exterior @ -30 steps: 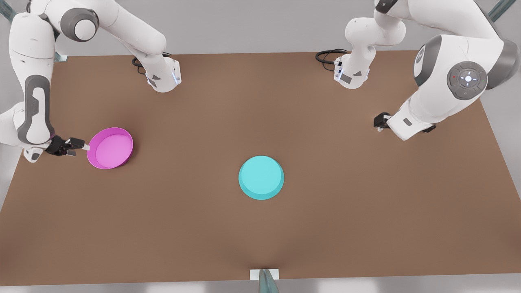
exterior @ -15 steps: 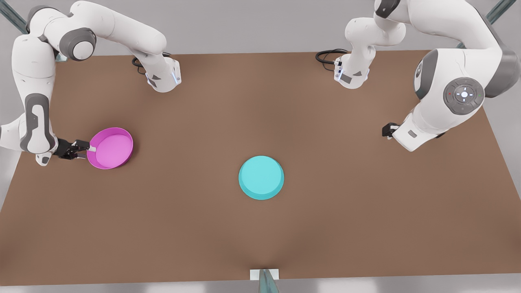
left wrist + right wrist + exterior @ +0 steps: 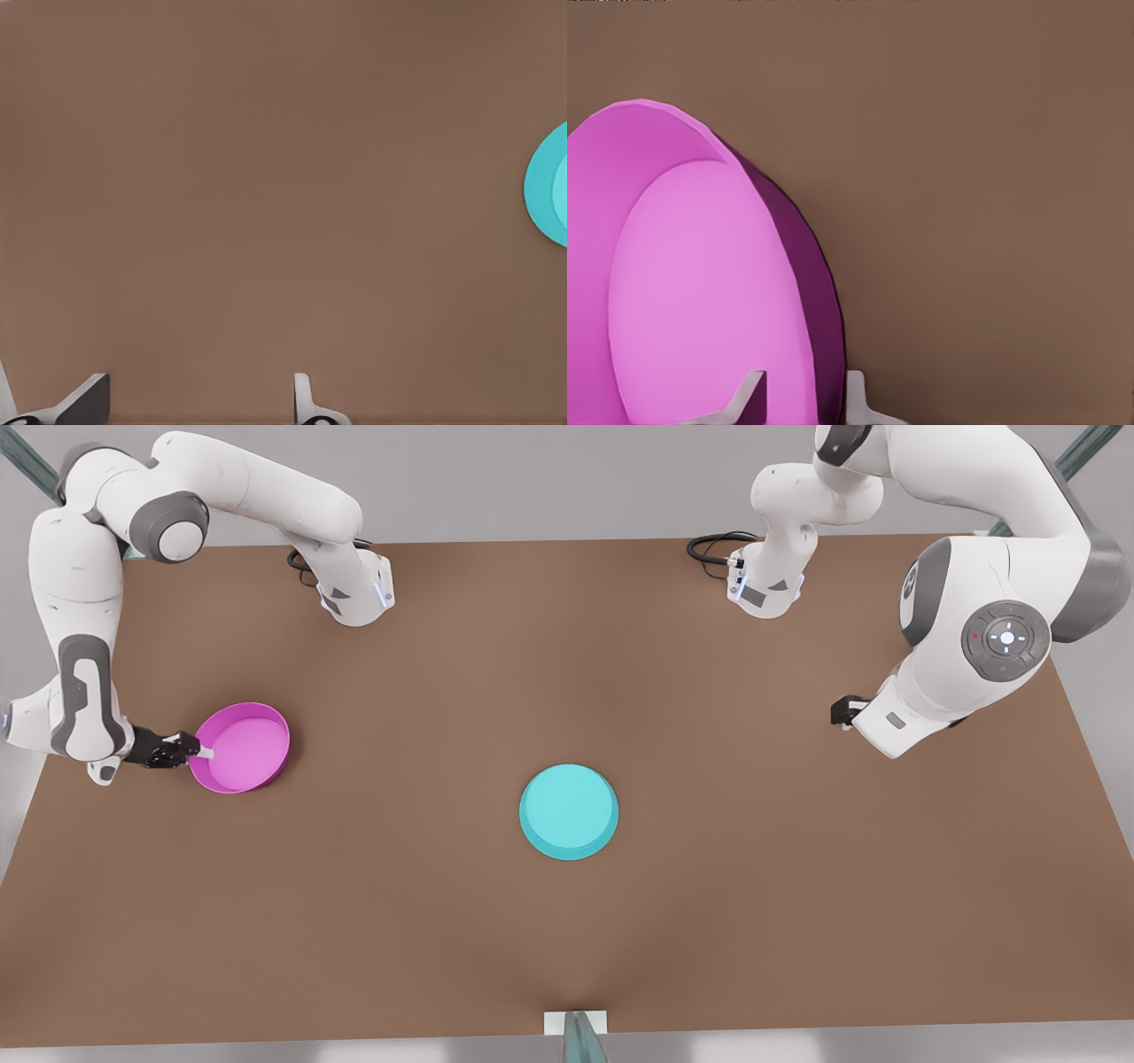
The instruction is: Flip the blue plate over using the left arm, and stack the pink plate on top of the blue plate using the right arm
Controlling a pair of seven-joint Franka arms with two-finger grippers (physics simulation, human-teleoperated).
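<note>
The right gripper [image 3: 202, 753] straddled the rim of the round magenta-pink plastic plate [image 3: 241, 747], fingers apart; stiff and light, it looked best pinched there. The inverted turquoise plastic plate [image 3: 568, 811] sat mid-worktop [image 3: 797, 886]. The left gripper [image 3: 190, 403] waited, spread wide.

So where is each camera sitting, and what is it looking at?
Front view: high above the table, looking down; both arms show, pink plate at its left, blue plate mid-table.
Left wrist view: rides the left gripper, looking across bare table; its spread fingertips show, with the blue plate's edge.
Right wrist view: rides the right gripper, close to the pink plate; a finger on each side of the rim.
Shared: each wrist view shares one plate with the front view.
</note>
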